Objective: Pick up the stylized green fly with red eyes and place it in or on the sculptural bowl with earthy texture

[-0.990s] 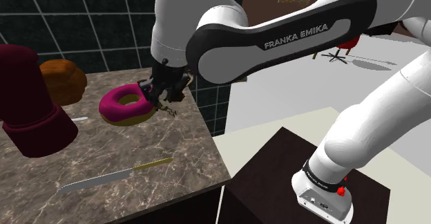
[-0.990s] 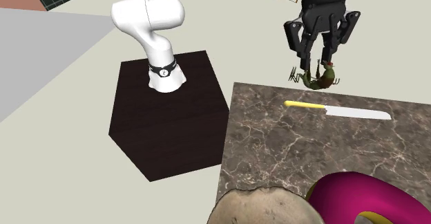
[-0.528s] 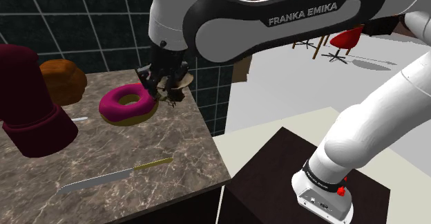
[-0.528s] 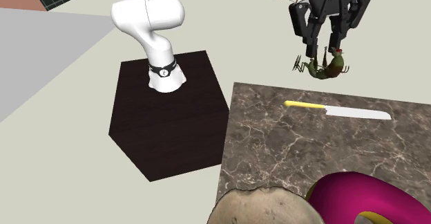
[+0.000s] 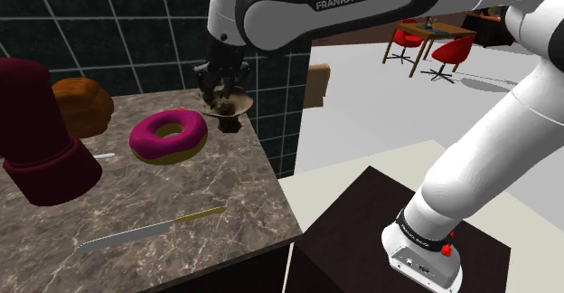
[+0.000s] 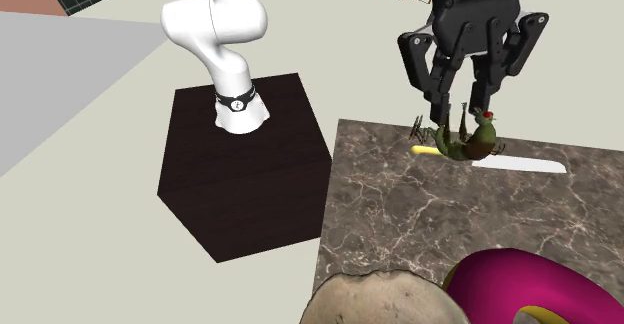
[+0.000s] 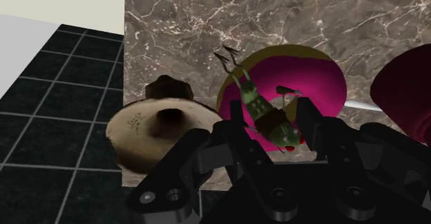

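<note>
Marble counter (image 6: pixel 400 202) lay under the white arm, which arched over and pointed its wrist downward. Its black gripper (image 6: pixel 462 112) pinched the green fly (image 6: pixel 468 144) aloft, near the tan bowl (image 7: pixel 162 129) and pink doughnut (image 5: pixel 167 136).

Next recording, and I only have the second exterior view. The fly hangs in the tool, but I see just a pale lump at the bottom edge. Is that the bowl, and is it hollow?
Observer: Probably the bowl; the wrist view shows it tan, with a dark hollow in its middle.
Operator: Is the fly over that hollow?
Observer: Seemingly not: in the wrist view the fly, clasped in the tool, shows against the pink doughnut, the hollow off beside the tool.
Operator: Anything besides the knife?
Observer: The shoulder view shows a dark red vessel and a brown lump past the doughnut.
</note>
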`<move>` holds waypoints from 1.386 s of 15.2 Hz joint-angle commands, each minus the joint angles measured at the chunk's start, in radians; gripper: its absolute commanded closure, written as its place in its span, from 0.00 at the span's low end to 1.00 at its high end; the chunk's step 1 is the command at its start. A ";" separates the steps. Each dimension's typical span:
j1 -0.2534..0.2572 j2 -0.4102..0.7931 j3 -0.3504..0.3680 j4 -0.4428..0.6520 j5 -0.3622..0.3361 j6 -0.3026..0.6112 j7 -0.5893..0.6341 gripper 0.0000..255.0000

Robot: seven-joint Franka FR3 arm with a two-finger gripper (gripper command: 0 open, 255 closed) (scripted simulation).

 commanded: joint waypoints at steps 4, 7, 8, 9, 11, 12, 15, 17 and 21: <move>-0.045 0.084 -0.050 0.077 -0.021 0.000 -0.090 1.00; -0.069 0.144 -0.075 0.138 -0.036 -0.005 -0.138 1.00; -0.077 0.166 -0.083 0.160 -0.041 -0.008 -0.153 1.00; -0.084 0.188 -0.090 0.185 -0.047 -0.012 -0.168 1.00; -0.098 0.234 -0.104 0.237 -0.058 -0.022 -0.196 1.00; -0.105 0.259 -0.111 0.266 -0.064 -0.028 -0.210 1.00; -0.121 0.337 -0.130 0.362 -0.083 -0.052 -0.250 1.00; -0.127 0.370 -0.138 0.391 -0.091 -0.050 -0.265 1.00; -0.128 0.372 -0.140 0.339 -0.094 0.003 -0.262 1.00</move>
